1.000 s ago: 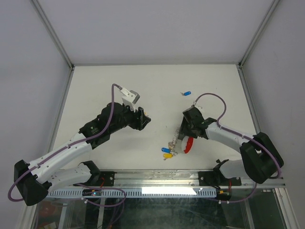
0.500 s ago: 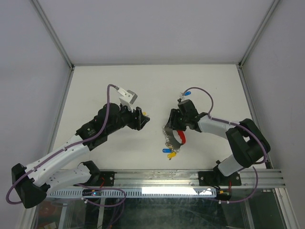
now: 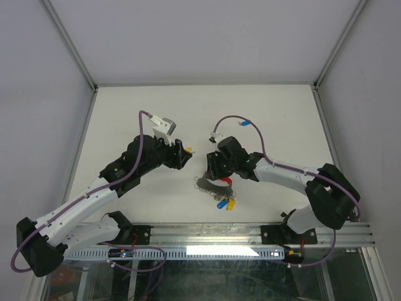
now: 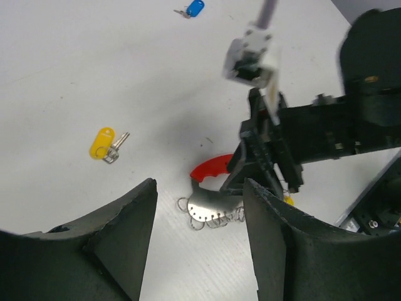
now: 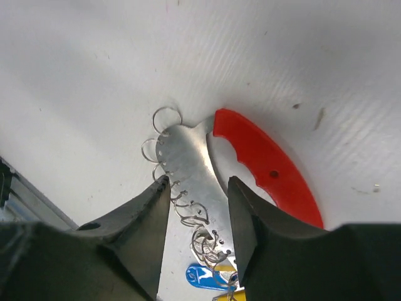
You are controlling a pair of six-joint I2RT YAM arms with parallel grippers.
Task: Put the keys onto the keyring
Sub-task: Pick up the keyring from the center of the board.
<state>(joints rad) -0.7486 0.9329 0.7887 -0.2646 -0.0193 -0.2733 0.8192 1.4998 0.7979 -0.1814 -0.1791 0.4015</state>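
1. The right gripper (image 5: pixel 198 194) points down at the white tabletop (image 3: pixel 125 113), just below the centre of the overhead view. Its 2 fingers stand apart, 1 on each side of the keyring's plate. The finger on the left of the wrist frame meets the wire rings, but I cannot tell whether the fingers actually pinch the plate.
2. The keyring (image 5: pixel 188 160) is a flat grey metal plate edged with small wire rings and joined to a red curved plastic strip (image 5: pixel 266 166). It lies under that gripper. The strip sweeps toward the lower right of the wrist frame, outside the fingers.
3. At the bottom edge of the right wrist frame, a tiny blue-capped key (image 5: pixel 203 276) and a yellow-capped key (image 5: pixel 229 296) sit against the last rings, touching each other. Whether they are threaded on cannot be told.
4. The left gripper (image 3: pixel 183 155) is left of centre in the overhead view. Its 2 fingers are wide apart with nothing between them. It faces the right gripper, near it but not touching.
5. A loose yellow-capped key (image 4: pixel 102 143) lies flat on bare tabletop at the middle left of the left wrist frame, apart from the keyring.
6. A loose blue-capped key (image 4: pixel 195 7) lies at the top edge of that frame, well apart from everything else.
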